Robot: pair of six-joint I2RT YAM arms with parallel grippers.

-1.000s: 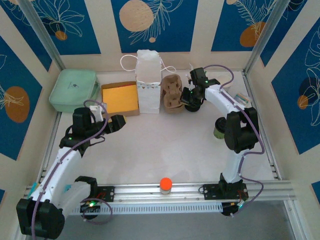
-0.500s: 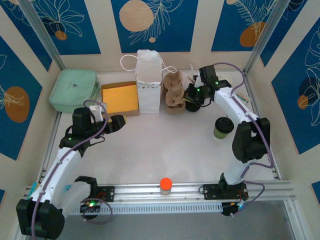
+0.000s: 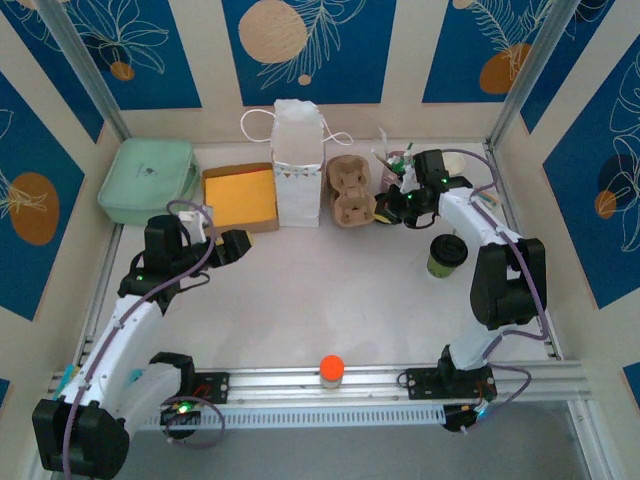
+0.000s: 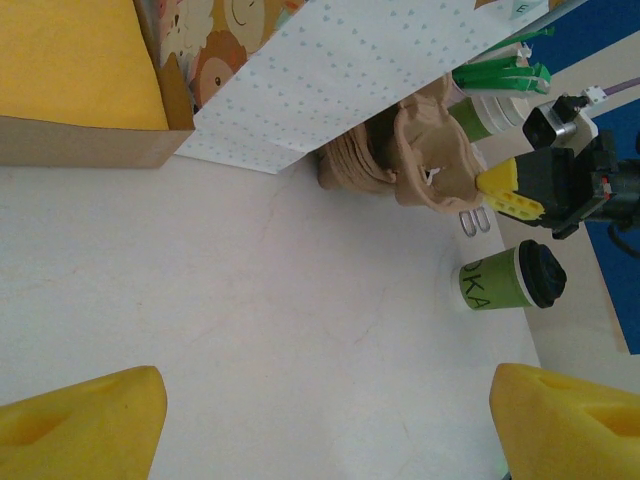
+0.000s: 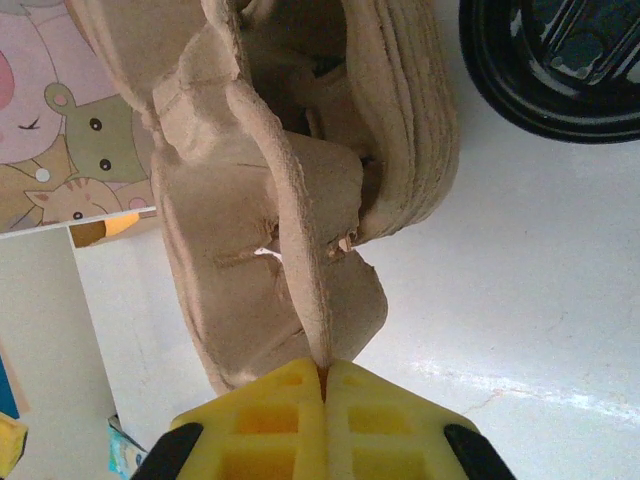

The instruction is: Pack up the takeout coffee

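Green takeout coffee (image 3: 447, 255), top view: upright, lid on, near your right gripper (image 3: 383, 209), back toward its arm's base, untouched.
Top view, left gripper (image 3: 243, 245): jaws spread wide, empty.
Left wrist: coffee ahead of your yellow fingers (image 4: 85, 420), toward the right one.
Right wrist: jaws pinched tight on the cardboard carrier (image 5: 270, 200) rim.
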